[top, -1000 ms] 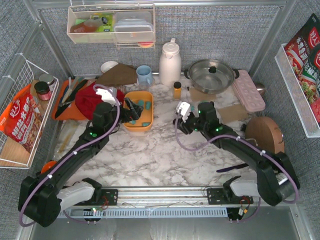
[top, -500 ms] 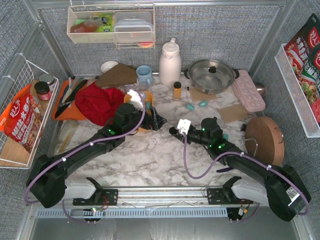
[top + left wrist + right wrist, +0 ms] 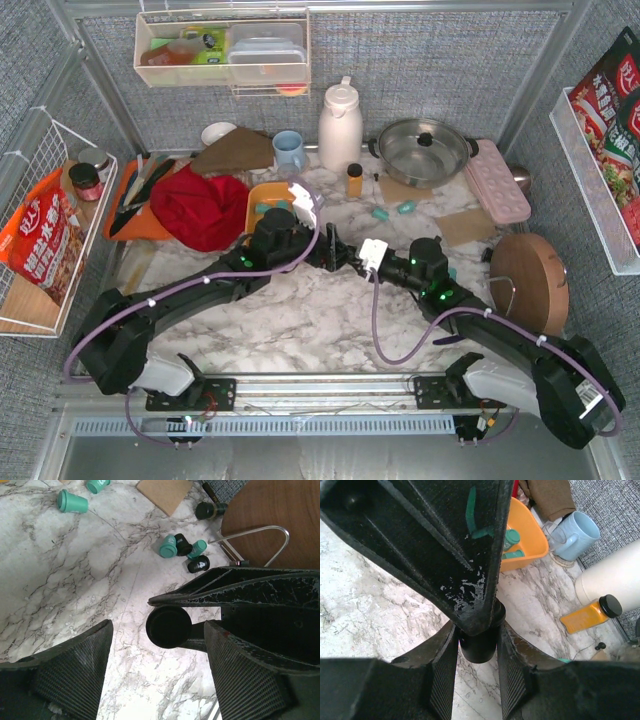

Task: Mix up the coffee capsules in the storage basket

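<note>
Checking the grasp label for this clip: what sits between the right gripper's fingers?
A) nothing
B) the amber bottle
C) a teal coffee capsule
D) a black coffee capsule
D: the right wrist view shows the right gripper shut on a black coffee capsule, a dark cylinder pinched between its two fingers.

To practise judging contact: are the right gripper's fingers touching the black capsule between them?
Touching. The right wrist view shows both fingers of the right gripper pressed against opposite sides of the black capsule, with no gap.
</note>
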